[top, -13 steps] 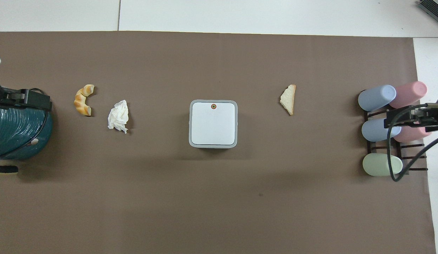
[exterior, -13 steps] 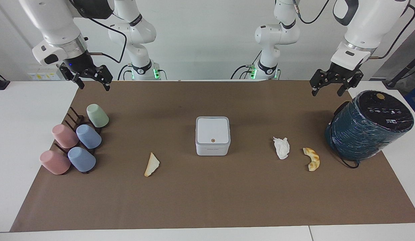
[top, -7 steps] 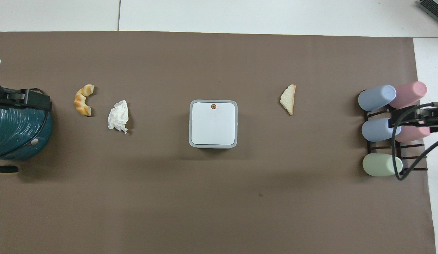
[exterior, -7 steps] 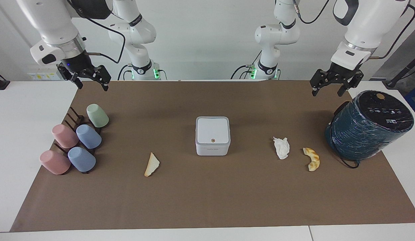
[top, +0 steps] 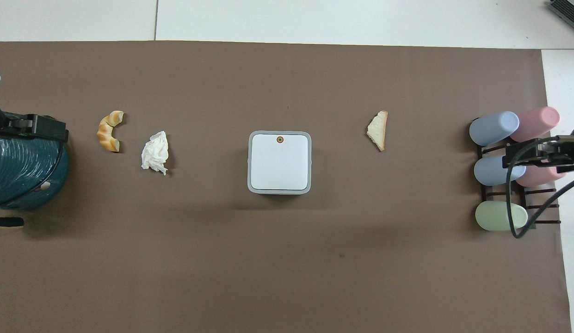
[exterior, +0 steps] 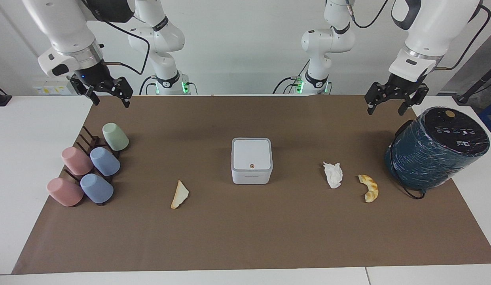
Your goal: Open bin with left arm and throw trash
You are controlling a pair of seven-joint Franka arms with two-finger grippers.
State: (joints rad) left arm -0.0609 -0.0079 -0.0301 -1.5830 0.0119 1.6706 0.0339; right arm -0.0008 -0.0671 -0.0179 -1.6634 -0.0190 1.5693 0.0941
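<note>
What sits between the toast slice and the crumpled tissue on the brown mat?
The small white bin, lid shut, stands between the toast slice and the tissue; the overhead view shows it best.

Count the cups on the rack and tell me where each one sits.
5, all tipped on the dark rack at the right arm's end. The green cup is nearest the robots; then a pink cup beside a blue cup; farthest, another pink beside another blue.
</note>
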